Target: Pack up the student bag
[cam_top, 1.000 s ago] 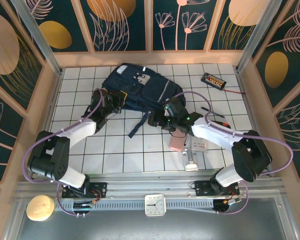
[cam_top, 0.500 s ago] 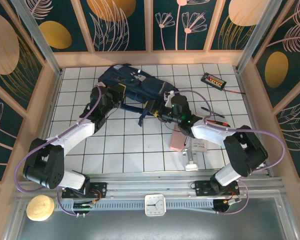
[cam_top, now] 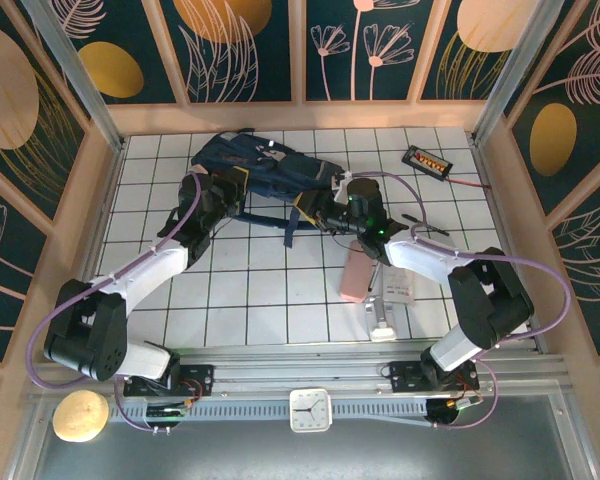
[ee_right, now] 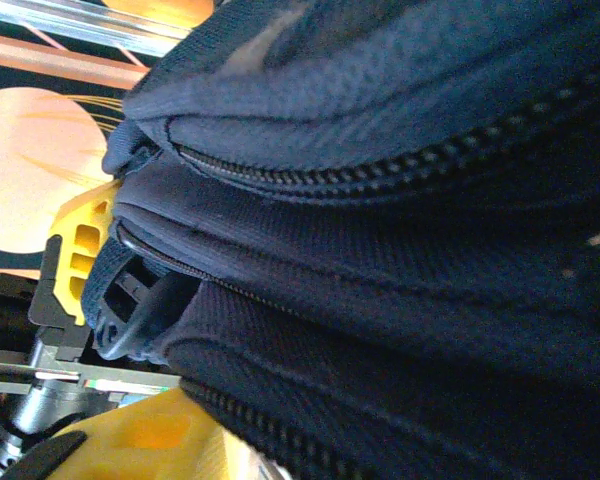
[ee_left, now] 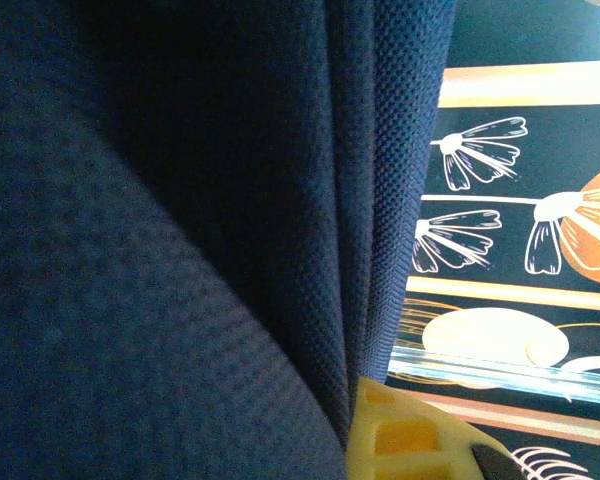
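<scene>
Two arms meet at the student bag, which lies bunched on the far half of the white tiled table. At the bag's near left edge the left gripper is clenched on a fold of its navy fabric. In the left wrist view that fabric runs down against one yellow finger. At the bag's near right edge sits the right gripper. In the right wrist view its yellow fingers stand on either side of a zippered fold and a black buckle, but whether they press it cannot be told. A pink box lies nearer than the bag, to its right, and a black device lies well to the bag's right.
</scene>
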Controlling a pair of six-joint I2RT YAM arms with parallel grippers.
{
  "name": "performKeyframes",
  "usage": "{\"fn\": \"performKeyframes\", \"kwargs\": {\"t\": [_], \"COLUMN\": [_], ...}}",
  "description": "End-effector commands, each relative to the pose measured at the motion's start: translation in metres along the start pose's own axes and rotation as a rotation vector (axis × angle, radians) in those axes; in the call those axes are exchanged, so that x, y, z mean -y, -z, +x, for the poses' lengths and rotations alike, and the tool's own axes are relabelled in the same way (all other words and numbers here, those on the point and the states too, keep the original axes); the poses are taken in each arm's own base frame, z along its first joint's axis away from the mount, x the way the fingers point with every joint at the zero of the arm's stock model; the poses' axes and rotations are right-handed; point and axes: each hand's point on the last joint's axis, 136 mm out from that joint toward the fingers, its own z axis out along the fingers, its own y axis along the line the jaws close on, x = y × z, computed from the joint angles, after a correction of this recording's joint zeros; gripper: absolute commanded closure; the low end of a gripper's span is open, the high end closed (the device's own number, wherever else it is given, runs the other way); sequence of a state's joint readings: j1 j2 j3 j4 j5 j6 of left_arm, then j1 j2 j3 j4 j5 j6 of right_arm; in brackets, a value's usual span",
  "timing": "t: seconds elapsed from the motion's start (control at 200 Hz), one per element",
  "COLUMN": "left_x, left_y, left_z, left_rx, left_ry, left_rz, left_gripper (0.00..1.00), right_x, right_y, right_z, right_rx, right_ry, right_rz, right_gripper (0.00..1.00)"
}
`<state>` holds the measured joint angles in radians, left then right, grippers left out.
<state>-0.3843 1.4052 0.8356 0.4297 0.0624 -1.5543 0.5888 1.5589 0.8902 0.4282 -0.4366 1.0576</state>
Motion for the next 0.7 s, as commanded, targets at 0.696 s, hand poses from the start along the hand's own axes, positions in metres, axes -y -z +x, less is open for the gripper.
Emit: {"fn": "performKeyframes", "kwargs": {"t": [0.696], "left_x": [0.009], "left_y": [0.034], "left_z": [-0.021], "left_rx": [0.044], "left_ry": [0.255], "left_rz": [0.021], "left_gripper": [1.00], "right_x": [0.051], "right_y": [0.059], "right_z": [-0.012], "right_rx": [-0.009], "right_ry": [0.051], "right_rz": [0.336], "right_gripper": [1.00]}}
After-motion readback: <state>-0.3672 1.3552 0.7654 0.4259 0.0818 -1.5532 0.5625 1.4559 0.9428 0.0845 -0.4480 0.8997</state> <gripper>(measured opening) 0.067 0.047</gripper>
